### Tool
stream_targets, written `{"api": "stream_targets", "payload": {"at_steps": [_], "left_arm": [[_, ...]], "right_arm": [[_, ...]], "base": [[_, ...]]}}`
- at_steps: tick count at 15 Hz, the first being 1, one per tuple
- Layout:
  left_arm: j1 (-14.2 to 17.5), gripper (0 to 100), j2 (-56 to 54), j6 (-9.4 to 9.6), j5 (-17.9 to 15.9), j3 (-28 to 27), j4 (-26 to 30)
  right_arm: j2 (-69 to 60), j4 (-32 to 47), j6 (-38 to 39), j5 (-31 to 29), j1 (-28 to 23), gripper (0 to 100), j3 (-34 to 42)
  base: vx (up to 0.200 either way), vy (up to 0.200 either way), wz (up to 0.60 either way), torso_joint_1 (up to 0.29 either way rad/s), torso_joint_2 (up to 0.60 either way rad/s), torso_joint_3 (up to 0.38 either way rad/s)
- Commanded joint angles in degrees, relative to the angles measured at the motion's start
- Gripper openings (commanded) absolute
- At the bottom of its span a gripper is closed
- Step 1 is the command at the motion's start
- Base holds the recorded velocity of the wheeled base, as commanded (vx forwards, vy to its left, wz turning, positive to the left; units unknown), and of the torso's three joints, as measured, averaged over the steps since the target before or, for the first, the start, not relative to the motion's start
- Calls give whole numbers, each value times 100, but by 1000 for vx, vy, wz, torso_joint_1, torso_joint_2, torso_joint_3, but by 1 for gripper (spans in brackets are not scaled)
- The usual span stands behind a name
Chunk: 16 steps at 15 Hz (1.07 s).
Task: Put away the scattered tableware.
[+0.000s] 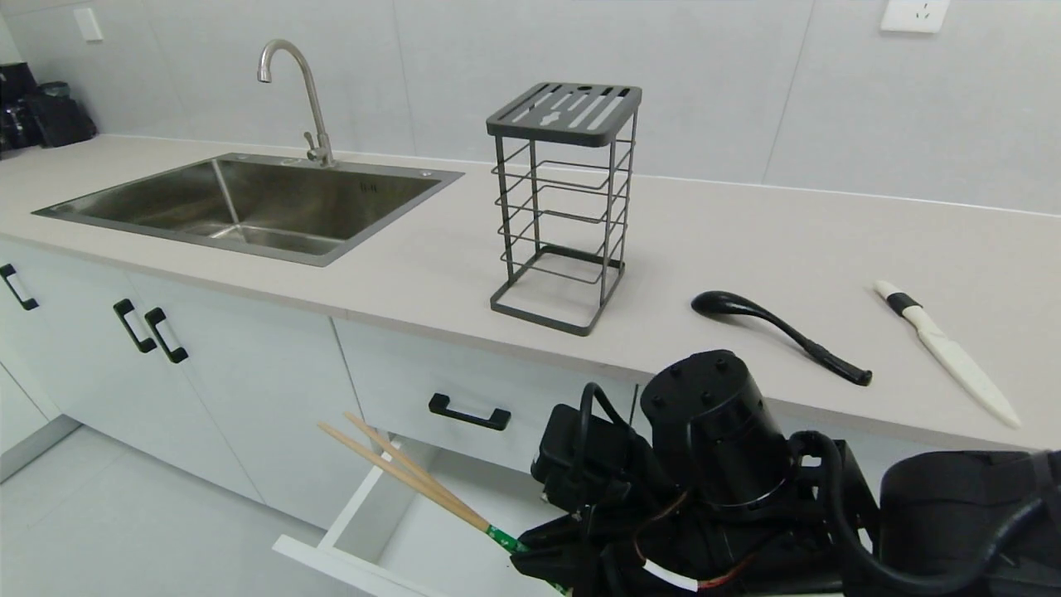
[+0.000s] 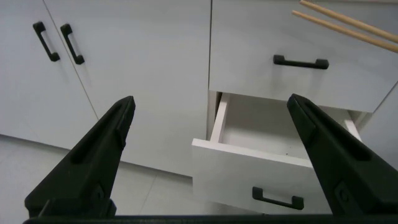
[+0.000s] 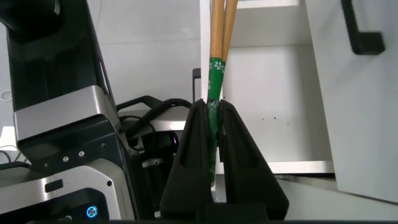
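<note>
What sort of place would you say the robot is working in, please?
Probably a home kitchen: a sink with a tap set in a countertop, cabinets and an open drawer below, and a ladle, a knife and chopsticks to put away.

light: bright, even | shadows: soft | glare: faint on sink (image 1: 331, 203) | edges: bowed

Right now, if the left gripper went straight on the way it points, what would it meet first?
Probably the closed cabinet front: the left gripper, jaws apart, points toward the seam between the door and the upper drawer, with nothing visible between. Depth is unclear, so it might slip past its side to the cabinet front.
</note>
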Motion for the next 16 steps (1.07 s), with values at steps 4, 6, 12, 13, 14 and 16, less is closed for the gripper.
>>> {"api": "stream_targets", "payload": {"at_steps": [4,6,12,13,14,16], "left_arm": [[0,100,7,-1,2,0,-2],[0,100,7,-1,2,0,-2],[0,100,7,-1,2,0,-2],[0,100,7,-1,2,0,-2],[0,100,7,-1,2,0,-2],[0,100,7,-1,2,0,-2]], "right_arm": [[167,-6,-2,3,-22,0,-123],[247,-6,-2,3,-31,0,-167],[572,-6,-239,3,-118,0,-282],[642,-6,-283,3,-127,0,-352],[721,-6,-353,3,-154,0,-414],[967,-6,-511,-6,-224,0,-607]], "base": [[0,0,0,-196,347,146],[0,0,0,-46,83,41],[0,0,0,-11,6,5],[0,0,0,-134,173,46],[0,0,0,-198,251,105],[0,0,0,-220,288,122]]}}
